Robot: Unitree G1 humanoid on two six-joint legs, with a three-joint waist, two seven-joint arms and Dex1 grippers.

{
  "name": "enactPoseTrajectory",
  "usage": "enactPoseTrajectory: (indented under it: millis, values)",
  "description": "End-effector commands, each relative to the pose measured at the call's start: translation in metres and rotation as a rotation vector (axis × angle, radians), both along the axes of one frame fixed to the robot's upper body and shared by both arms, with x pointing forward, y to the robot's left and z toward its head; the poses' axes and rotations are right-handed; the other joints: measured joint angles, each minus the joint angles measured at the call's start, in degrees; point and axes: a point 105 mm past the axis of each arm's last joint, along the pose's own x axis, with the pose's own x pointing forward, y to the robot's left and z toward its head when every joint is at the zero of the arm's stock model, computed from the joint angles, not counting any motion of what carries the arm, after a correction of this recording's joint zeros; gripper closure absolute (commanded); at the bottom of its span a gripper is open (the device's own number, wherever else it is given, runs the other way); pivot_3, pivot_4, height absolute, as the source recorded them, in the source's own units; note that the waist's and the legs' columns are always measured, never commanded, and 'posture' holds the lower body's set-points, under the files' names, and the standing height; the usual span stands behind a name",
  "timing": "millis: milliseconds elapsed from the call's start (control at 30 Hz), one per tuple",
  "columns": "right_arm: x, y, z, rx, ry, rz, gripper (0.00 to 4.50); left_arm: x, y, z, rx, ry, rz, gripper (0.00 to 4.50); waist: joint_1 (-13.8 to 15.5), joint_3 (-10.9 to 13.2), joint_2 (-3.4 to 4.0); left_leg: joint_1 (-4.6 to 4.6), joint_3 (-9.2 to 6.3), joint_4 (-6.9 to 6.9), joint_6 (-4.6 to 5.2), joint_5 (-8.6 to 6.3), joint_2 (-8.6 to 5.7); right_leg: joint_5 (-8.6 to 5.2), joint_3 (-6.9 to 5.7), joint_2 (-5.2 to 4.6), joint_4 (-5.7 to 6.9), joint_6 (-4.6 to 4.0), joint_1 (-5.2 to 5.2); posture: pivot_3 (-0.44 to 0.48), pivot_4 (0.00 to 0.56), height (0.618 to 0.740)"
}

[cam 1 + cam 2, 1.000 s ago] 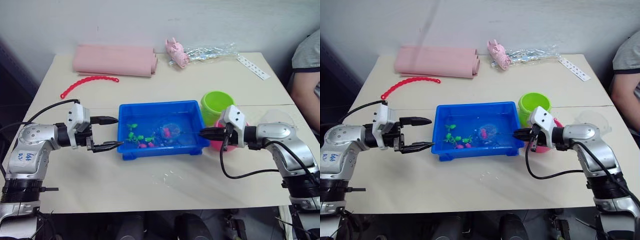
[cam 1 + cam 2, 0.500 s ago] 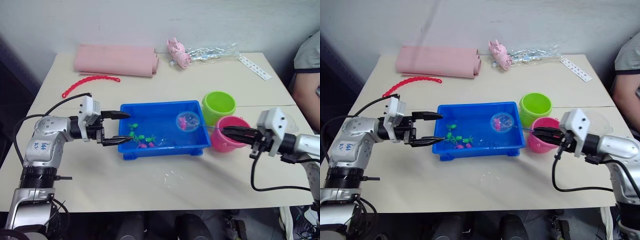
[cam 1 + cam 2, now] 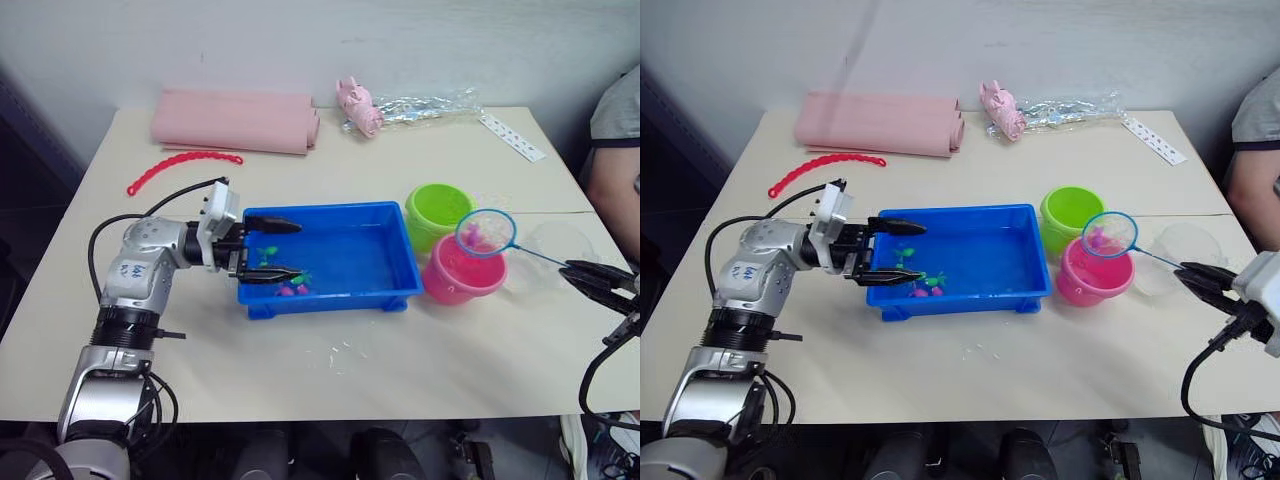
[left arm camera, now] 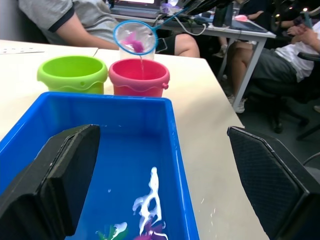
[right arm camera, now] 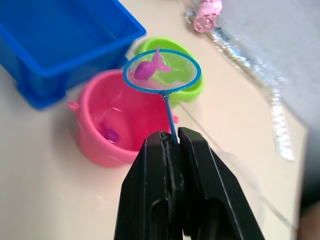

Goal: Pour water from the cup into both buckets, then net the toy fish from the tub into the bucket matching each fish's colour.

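While the right end effector (image 5: 172, 145) stayed clamped on the net (image 3: 1109, 233) handle, the hoop hung over the pink bucket (image 3: 1092, 276) with a pink fish (image 5: 146, 69) inside. At nine o'clock, the left end effector (image 3: 892, 252) stood apart at the tub (image 3: 1000, 292) rim. Netting was under way; tipping the fish into pink likely came next.

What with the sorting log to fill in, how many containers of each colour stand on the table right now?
Blue: 1, the tub
Lime green: 1, the green bucket
Pink: 1, the pink bucket
Clear: 1, the cup
Total: 4
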Motion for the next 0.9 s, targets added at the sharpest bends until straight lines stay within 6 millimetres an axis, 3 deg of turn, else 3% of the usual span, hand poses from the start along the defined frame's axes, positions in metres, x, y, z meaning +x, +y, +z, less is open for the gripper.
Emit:
enactPoseTrajectory:
  millis: [33, 300, 667, 800, 867, 900]
  values:
    - [0.000, -0.008, 0.005, -0.179, -0.119, -0.044, 4.50, 0.000, -0.004, 0.007, -0.019, -0.013, -0.017, 0.04, 0.1, 0.0, 0.00, 0.00, -0.01, -0.01, 0.00, 0.00, 0.00, 0.00, -0.01, 0.00, 0.00, 0.00, 0.00, 0.000, 0.150, 0.740]
    - [-0.006, -0.001, -0.008, -0.476, -0.278, 0.008, 4.50, 0.005, -0.005, 0.006, -0.020, -0.020, -0.013, 0.04, 0.2, 0.0, 0.00, -0.01, 0.00, 0.03, -0.01, 0.01, 0.00, 0.00, 0.00, -0.01, -0.02, 0.00, 0.00, 0.000, 0.150, 0.740]
    - [-0.020, -0.011, -0.026, -0.811, -0.426, 0.038, 4.50, 0.005, -0.004, 0.001, -0.019, -0.018, -0.012, 0.04, 0.1, 0.0, 0.00, 0.02, -0.01, 0.01, -0.05, 0.03, -0.01, 0.00, 0.04, 0.00, -0.05, 0.00, 0.00, 0.000, 0.150, 0.740]
    - [-0.020, -0.009, -0.024, -0.820, -0.480, 0.039, 4.50, 0.005, -0.003, 0.000, -0.018, -0.016, -0.008, 0.04, 0.1, 0.0, 0.00, 0.02, -0.01, 0.01, -0.05, 0.03, -0.01, 0.00, 0.05, 0.00, -0.05, 0.00, 0.00, 0.000, 0.150, 0.740]
    - [-0.019, -0.007, -0.022, -0.774, -0.487, 0.031, 4.50, 0.005, -0.001, 0.000, -0.017, -0.018, -0.002, 0.04, 0.1, 0.0, 0.01, 0.03, -0.01, 0.01, -0.06, 0.03, -0.01, 0.00, 0.06, 0.00, -0.05, 0.00, 0.00, 0.000, 0.150, 0.740]
    - [-0.017, -0.003, -0.018, -0.656, -0.478, 0.010, 4.50, 0.006, 0.001, 0.001, -0.019, -0.019, 0.003, 0.04, 0.1, 0.0, 0.00, 0.03, 0.00, 0.01, -0.06, 0.03, -0.01, 0.00, 0.06, 0.00, -0.05, 0.00, 0.00, 0.000, 0.150, 0.740]
